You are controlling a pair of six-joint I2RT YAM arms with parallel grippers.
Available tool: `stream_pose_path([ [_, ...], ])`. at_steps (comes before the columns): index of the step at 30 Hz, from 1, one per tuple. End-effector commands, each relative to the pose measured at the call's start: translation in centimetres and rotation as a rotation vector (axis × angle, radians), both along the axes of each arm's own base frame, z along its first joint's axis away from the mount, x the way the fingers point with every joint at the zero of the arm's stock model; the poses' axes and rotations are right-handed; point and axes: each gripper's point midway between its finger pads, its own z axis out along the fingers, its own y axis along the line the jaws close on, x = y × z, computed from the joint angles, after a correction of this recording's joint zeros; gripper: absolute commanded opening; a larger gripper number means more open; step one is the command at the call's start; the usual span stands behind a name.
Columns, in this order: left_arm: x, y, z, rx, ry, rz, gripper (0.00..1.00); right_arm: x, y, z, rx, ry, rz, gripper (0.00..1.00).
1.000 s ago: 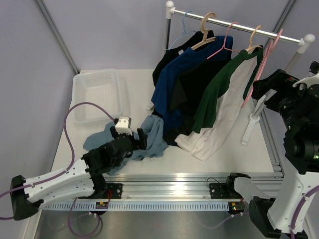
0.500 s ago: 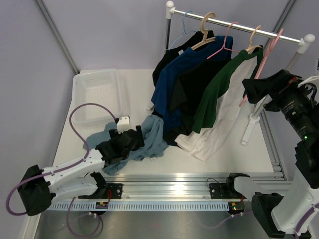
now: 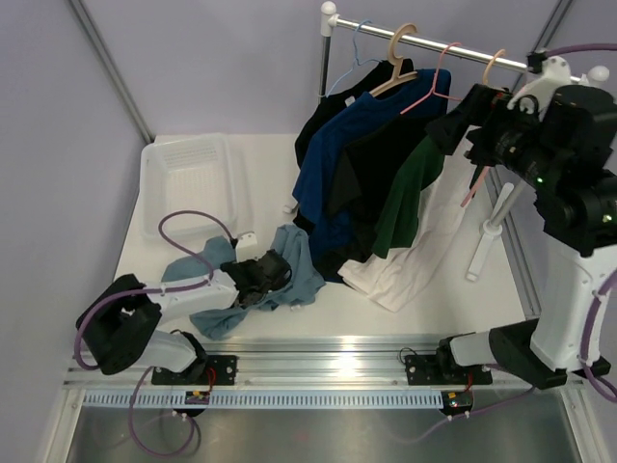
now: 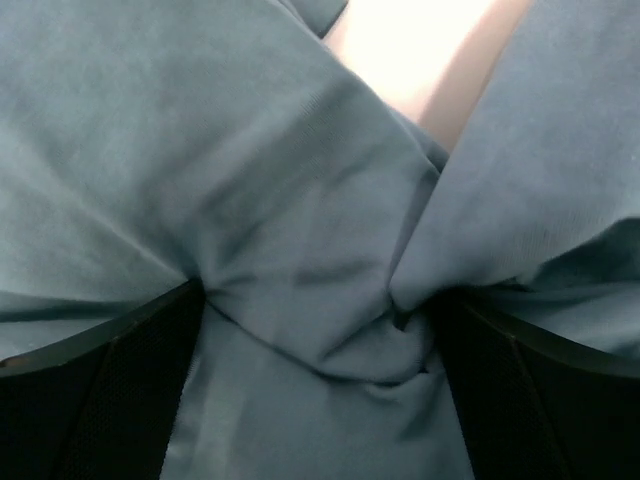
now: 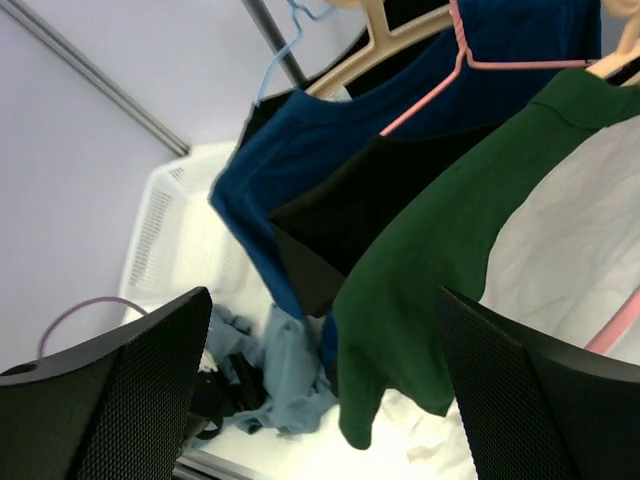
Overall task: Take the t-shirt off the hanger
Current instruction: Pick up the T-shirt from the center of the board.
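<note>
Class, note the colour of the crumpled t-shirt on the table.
The t-shirt is plain muted blue-grey; clearest in the left wrist view.

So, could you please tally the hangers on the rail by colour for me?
blue hanger: 1
wooden hangers: 2
pink hangers: 2, one largely hidden behind the right arm
Total: 5
</note>
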Motion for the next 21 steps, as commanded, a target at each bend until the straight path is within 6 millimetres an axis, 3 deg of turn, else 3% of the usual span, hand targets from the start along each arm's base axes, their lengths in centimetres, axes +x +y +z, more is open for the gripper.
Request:
stream_pose_path([
  [1,0.5,-1.1,-1.2,-0.077,0.007,0.109,0.94,2.2,-0.8,-2.4,-0.162,0.049,-0.098,0.99],
  [2,0.8,-1.5,-1.5,-0.104,-0.006,0.125,0.89,2.5,-0.1,-2.9,-0.199,0.059,-0.101,0.99],
  [3,0.3,-1.0,-2.4,-0.104,0.002,0.130,0.66,2.5,2.7,-4.0,-0.261,0.073,-0.034,0.99],
  [4,0.3,-1.1,-2.5,-0.122,-0.003,0.137,0.50,2.9,2.6,-4.2,-0.311,0.069,-0.085,0.99],
  [5,-0.1,-1.0,-2.9,-0.145,-0.002,0.145,0.35,3.0,3.8,-4.6,-0.332,0.070,-0.071,0.99],
  [6,-0.1,-1.0,-2.9,-0.158,-0.008,0.146,0.00,2.4,5.4,-4.6,-0.335,0.058,-0.032,0.99],
  [10,-0.7,-1.2,-0.7,-0.244,-0.035,0.131,0.00,1.1,7.9,-4.6,-0.314,0.031,0.032,0.99],
  [12,-0.4,-2.0,2.7,-0.336,-0.095,0.100,0.00,0.4,8.8,-5.3,-0.287,0.035,0.085,1.00],
  [13,-0.5,-2.1,3.9,-0.359,-0.114,0.085,0.00,0.2,9.5,-7.1,-0.301,0.068,0.119,0.99],
  [14,-0.4,-2.7,6.8,-0.425,-0.173,0.033,0.00,-0.5,9.0,-6.1,-0.254,0.033,0.117,0.99],
  [15,-0.3,-2.9,8.6,-0.460,-0.209,0.007,0.00,-0.8,9.1,-6.4,-0.245,0.029,0.133,0.99],
  [16,0.0,-3.4,11.0,-0.504,-0.258,-0.024,0.00,-1.0,9.7,-8.4,-0.261,0.063,0.167,0.99],
  [17,-0.1,-3.4,14.1,-0.547,-0.330,-0.073,0.00,-1.8,9.5,-7.2,-0.207,0.019,0.179,0.99],
  [18,-0.1,-3.4,16.0,-0.561,-0.373,-0.099,0.00,-2.2,9.6,-7.5,-0.196,0.015,0.202,0.99],
  [19,0.4,-2.8,19.1,-0.545,-0.448,-0.114,0.00,-3.0,10.0,-8.3,-0.175,0.018,0.239,1.00],
  [21,1.0,-1.6,22.7,-0.505,-0.533,-0.105,0.00,-3.6,10.3,-9.1,-0.155,0.023,0.271,0.99],
])
